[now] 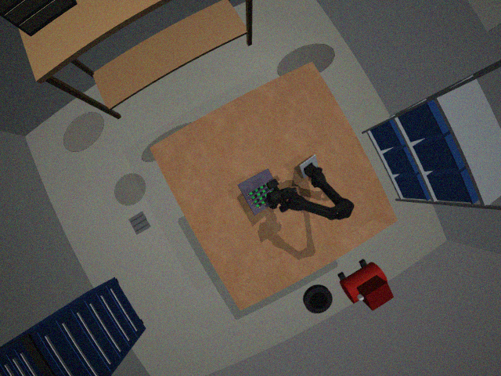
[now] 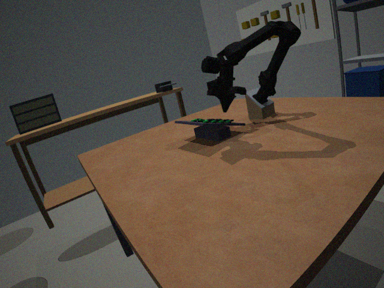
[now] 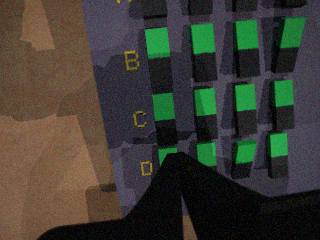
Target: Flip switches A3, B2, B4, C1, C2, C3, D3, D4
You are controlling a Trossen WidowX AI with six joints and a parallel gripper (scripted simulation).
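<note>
The purple-grey switch panel carries rocker switches with green far halves and black near halves. My gripper is shut and empty, its tips a little above the panel. In the wrist view the tips overlap switch D1 and hide most of it. Rows B, C and D show there; row A is cut off at the top. The green halves of B4 and D3 look slanted beside their neighbours; C2 shows a lit facet. I cannot tell every switch's tilt.
The panel rests on a dark block on the wooden table. My arm's grey base mount stands behind the panel in the exterior view. The arm's shadow falls across part of the panel and table.
</note>
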